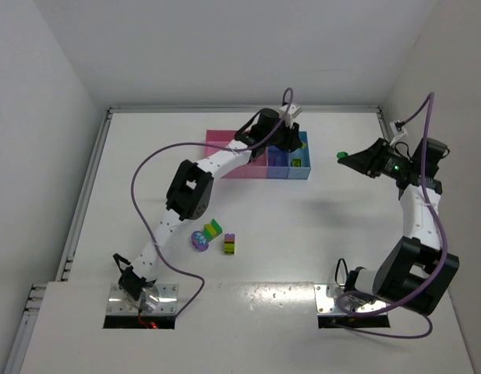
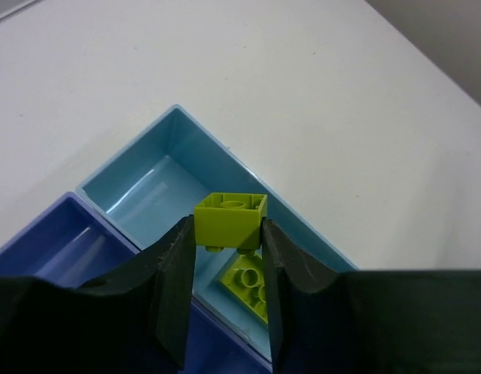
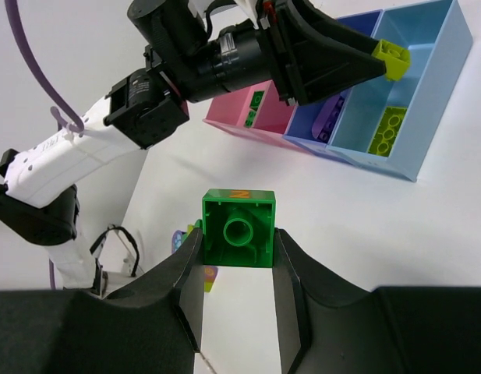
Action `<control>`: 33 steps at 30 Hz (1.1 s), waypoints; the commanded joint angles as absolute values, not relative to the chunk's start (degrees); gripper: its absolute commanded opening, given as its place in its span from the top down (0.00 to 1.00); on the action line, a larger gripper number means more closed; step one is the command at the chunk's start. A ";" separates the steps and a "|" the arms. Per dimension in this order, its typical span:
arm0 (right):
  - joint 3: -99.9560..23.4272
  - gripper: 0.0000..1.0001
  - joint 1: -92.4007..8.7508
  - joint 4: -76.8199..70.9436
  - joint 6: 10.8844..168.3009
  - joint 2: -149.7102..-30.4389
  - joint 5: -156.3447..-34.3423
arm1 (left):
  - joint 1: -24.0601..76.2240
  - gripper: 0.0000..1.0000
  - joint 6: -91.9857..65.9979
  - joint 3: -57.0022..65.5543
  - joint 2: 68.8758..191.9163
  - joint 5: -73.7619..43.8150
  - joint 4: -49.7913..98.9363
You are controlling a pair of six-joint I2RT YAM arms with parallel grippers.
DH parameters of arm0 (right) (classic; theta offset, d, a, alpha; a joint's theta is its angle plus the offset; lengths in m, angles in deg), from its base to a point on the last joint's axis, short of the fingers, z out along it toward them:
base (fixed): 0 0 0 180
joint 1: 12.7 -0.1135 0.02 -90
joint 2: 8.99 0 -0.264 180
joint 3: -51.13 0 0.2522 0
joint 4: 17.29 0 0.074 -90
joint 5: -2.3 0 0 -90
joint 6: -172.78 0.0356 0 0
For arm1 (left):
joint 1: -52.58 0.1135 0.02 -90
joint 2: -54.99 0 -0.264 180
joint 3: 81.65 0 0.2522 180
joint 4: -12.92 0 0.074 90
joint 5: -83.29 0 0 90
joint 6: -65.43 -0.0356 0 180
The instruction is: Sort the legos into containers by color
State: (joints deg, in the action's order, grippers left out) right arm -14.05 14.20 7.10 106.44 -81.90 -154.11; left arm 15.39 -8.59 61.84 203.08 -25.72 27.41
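Left gripper point(image 2: 227, 234) pinches a lime brick point(image 2: 231, 214) over the light blue compartment point(image 2: 146, 187); right gripper point(image 3: 238, 241) pinches a green brick point(image 3: 238, 222).

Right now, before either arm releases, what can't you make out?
Top view: the left arm covers the tray's middle compartments.
Left wrist: the left gripper, holding a lime brick, hides most of the purple-blue compartment.
Right wrist: the right gripper and its green brick mostly block the loose legos.
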 commanded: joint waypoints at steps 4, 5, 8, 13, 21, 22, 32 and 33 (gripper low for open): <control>-14.22 1.00 14.55 5.87 106.33 -80.98 -154.59 | 15.32 0.36 -10.95 65.26 204.40 -18.58 24.48; -14.22 1.00 14.55 5.87 106.33 -81.50 -154.59 | 15.32 0.32 -11.56 65.26 204.40 -18.58 23.96; -14.22 1.00 14.55 5.34 106.33 -82.03 -154.59 | 15.32 0.22 -12.09 65.26 203.88 -18.05 22.47; -14.22 1.00 12.80 4.73 106.33 -83.17 -154.59 | 15.84 0.21 -11.57 65.26 200.38 -18.05 20.26; -23.96 1.00 1.74 3.50 103.09 -94.04 -154.59 | 19.35 0.21 -10.16 56.14 185.00 -14.64 20.69; -25.46 1.00 0.41 3.50 103.08 -95.81 -154.59 | 20.05 0.21 -10.16 54.38 182.89 -14.10 21.57; -55.42 1.00 -16.64 9.37 97.12 -120.84 -145.37 | 39.55 0.19 -2.95 37.24 161.18 -15.15 36.17; -58.05 1.00 -18.31 10.78 95.89 -122.88 -144.14 | 43.05 0.18 -3.65 32.96 159.33 -15.76 36.17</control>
